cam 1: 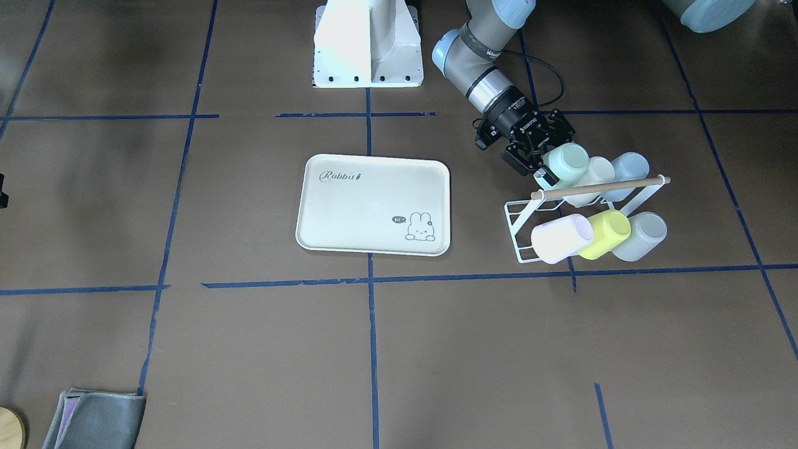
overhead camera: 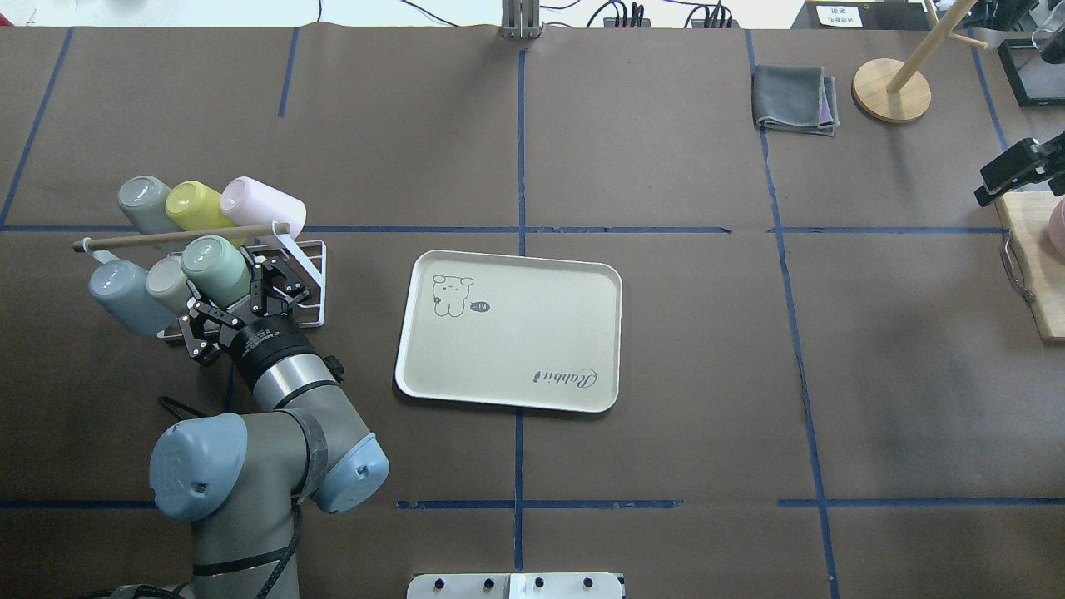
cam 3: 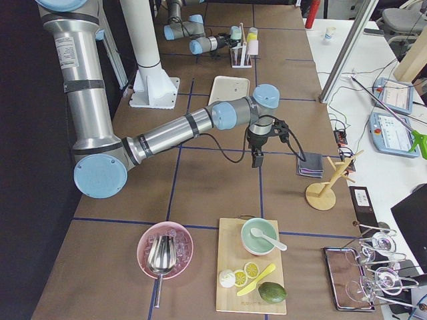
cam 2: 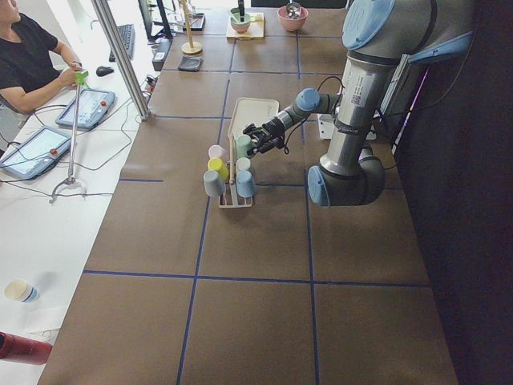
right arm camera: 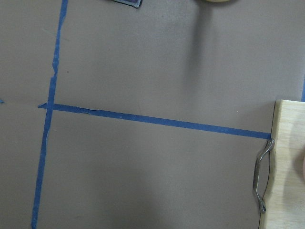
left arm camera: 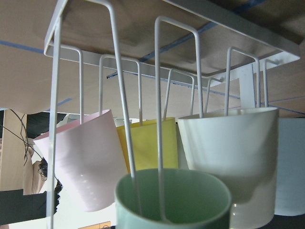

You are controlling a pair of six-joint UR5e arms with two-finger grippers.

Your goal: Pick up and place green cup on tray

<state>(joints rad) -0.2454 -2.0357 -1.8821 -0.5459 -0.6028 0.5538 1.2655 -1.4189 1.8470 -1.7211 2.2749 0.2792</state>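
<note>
- Green cup (overhead camera: 215, 264) sits mouth-down on a peg of the white rack (overhead camera: 312, 258), at table's left, nearest cup to the tray (overhead camera: 507, 333).
- Cup's long axis is tilted, base up and far, mouth down, so axis runs approx across the wrist.
- Left gripper's jaws are wide, straddling cup's mouth end, already clamped, I judge.
- Tray is bare, to the right of the rack.
- Right gripper (overhead camera: 1017, 170) is far right, well apart; its jaws are open.
- Left arm is clearly nearer.

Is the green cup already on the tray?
No, the green cup hangs on a wire peg of the white rack, and the tray holds nothing.
</note>
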